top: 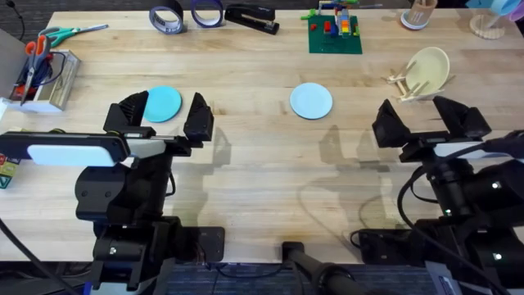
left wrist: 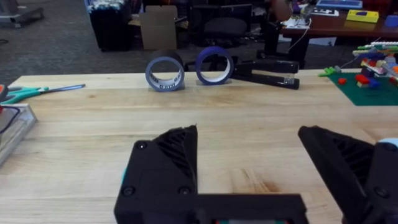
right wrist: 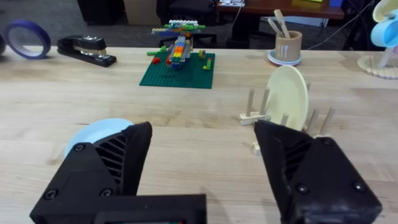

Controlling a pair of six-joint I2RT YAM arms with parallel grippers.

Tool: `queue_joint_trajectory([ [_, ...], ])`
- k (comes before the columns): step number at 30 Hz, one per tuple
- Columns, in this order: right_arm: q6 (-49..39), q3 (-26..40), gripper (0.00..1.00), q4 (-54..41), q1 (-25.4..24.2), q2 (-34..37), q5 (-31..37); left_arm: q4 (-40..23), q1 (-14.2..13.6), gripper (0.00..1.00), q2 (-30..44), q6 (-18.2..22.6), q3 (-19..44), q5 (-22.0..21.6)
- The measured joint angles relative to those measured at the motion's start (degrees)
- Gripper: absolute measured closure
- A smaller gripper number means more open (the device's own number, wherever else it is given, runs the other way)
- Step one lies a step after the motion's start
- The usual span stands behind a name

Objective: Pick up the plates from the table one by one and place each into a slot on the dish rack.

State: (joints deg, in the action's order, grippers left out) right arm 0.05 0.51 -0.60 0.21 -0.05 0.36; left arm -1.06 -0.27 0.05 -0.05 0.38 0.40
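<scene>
A bright teal-blue plate (top: 163, 104) lies flat on the table (top: 262, 172) at the left. My left gripper (top: 164, 117) is open, its black fingers spread on either side of that plate's near edge. A pale light blue plate (top: 311, 101) (right wrist: 93, 134) lies flat near the table's middle. The small wooden dish rack (top: 412, 83) (right wrist: 283, 121) stands at the right with a cream-yellow plate (top: 431, 66) (right wrist: 288, 98) upright in a slot. My right gripper (top: 430, 120) is open just in front of the rack, holding nothing.
Two tape rolls (top: 168, 18) (left wrist: 165, 73) and a black stapler (top: 251, 18) (left wrist: 267, 70) lie along the far edge. A green toy-brick baseplate (top: 334, 31) (right wrist: 178, 65) sits at the back. Scissors (top: 70, 34) and a clear organiser (top: 39, 78) are at the far left.
</scene>
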Motion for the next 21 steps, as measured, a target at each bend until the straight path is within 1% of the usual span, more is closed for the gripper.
queue_joint_trajectory([
  [14, 0.9, 0.1, 0.005, -0.6, 0.0, 0.1, 0.5, 0.0, 0.0, 0.008, 0.0, 0.3, 0.0, -0.3],
  [21, 0.4, 0.1, 0.007, -0.3, 0.0, 0.0, 1.0, 0.1, 0.0, 0.01, 0.0, 0.5, 0.0, -1.4],
])
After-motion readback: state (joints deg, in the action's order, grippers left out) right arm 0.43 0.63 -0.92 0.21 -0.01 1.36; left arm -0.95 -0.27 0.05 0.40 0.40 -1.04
